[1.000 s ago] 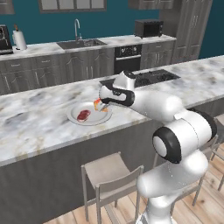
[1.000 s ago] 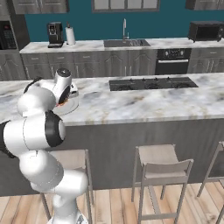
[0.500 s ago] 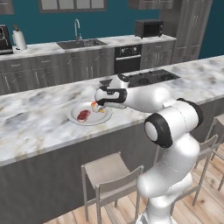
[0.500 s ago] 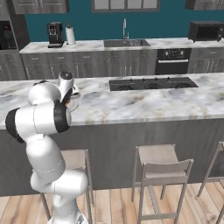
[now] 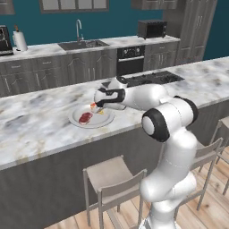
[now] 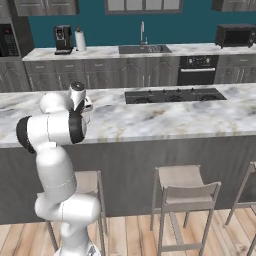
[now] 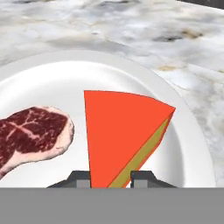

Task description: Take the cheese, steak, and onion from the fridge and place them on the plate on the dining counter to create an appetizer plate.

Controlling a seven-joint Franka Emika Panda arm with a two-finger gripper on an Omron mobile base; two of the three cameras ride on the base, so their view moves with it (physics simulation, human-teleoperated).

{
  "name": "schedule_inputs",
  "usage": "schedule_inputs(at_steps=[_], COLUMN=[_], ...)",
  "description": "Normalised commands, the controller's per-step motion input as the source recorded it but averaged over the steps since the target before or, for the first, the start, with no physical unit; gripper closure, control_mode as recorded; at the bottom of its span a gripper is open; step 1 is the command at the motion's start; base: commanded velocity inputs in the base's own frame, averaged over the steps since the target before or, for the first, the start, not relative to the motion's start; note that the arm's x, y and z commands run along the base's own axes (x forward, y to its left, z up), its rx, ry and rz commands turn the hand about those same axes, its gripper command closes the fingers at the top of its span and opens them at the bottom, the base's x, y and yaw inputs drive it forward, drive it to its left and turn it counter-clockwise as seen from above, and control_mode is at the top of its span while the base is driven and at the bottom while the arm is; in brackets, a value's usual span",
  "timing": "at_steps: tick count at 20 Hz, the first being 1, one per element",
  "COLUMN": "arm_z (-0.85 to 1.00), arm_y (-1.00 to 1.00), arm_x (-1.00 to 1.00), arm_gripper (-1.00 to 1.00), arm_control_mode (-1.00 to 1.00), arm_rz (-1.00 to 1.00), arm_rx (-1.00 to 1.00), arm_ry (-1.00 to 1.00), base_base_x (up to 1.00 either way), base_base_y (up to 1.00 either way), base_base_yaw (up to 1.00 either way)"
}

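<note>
Since a second ago the arm has stretched further out over the dining counter (image 5: 40, 129) and lowered, bringing the cheese (image 7: 122, 140) down over the plate (image 5: 76, 120). The wedge sits directly between the fingertips of the gripper (image 7: 110, 179), pinched at its narrow back end, its long axis running away from the hand toward the plate's far rim. Whether its underside already touches the dish is hard to judge from the hand view; it looks very close. Just beside it, apart by a strip of bare plate, lies the steak (image 7: 33, 131) (the onion is not yet on the plate). Nothing stands between wedge and dish, so the coming move is likely a short release straight down. Beyond the plate lies only bare marble, with the cooktop (image 5: 152, 78) well apart.
</note>
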Motion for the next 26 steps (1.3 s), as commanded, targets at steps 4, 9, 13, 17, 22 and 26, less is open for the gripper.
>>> schedule_inputs(at_steps=[4,9,13,17,22,26], arm_z=[0.0,0.17,0.71,0.73,0.76,0.71], arm_y=[0.03,-0.04,-0.4,-0.63,-0.8,-0.55], arm_x=[0.06,-0.26,-0.99,-1.0,-1.0,-1.0], arm_gripper=[-1.0,-1.0,-1.0,-1.0,-1.0,-1.0], arm_control_mode=[-1.0,-1.0,-1.0,-1.0,-1.0,-1.0], arm_rz=[-0.02,-0.06,-0.05,-0.05,-0.06,-0.12], arm_rx=[0.0,0.0,0.0,0.0,0.01,0.0], arm_ry=[0.0,0.0,-0.05,-0.11,-0.12,-0.11], base_base_x=[0.0,0.0,0.0,0.0,0.0,0.0], base_base_y=[0.0,0.0,0.0,0.0,0.0,0.0], base_base_yaw=[0.0,0.0,0.0,0.0,0.0,0.0])
